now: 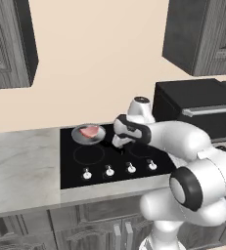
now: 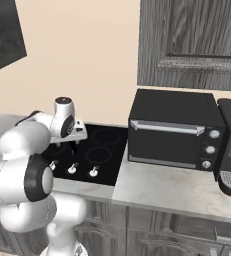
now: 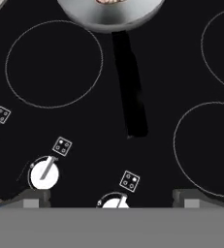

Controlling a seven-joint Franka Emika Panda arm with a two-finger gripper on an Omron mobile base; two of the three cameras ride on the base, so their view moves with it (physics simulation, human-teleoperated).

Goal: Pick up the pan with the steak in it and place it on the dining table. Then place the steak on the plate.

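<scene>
Gripper hung wide open and empty over the cooktop; pan held the steak.

Grey pan on back burner, pinkish steak inside, black handle

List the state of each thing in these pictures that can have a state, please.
pan: on the cooktop's back left burner, not held, handle free
steak: lying in the pan
gripper: open, above the cooktop, holding nothing
cooktop: burners dark
toaster oven: door closed
upper cabinets: doors closed
</scene>
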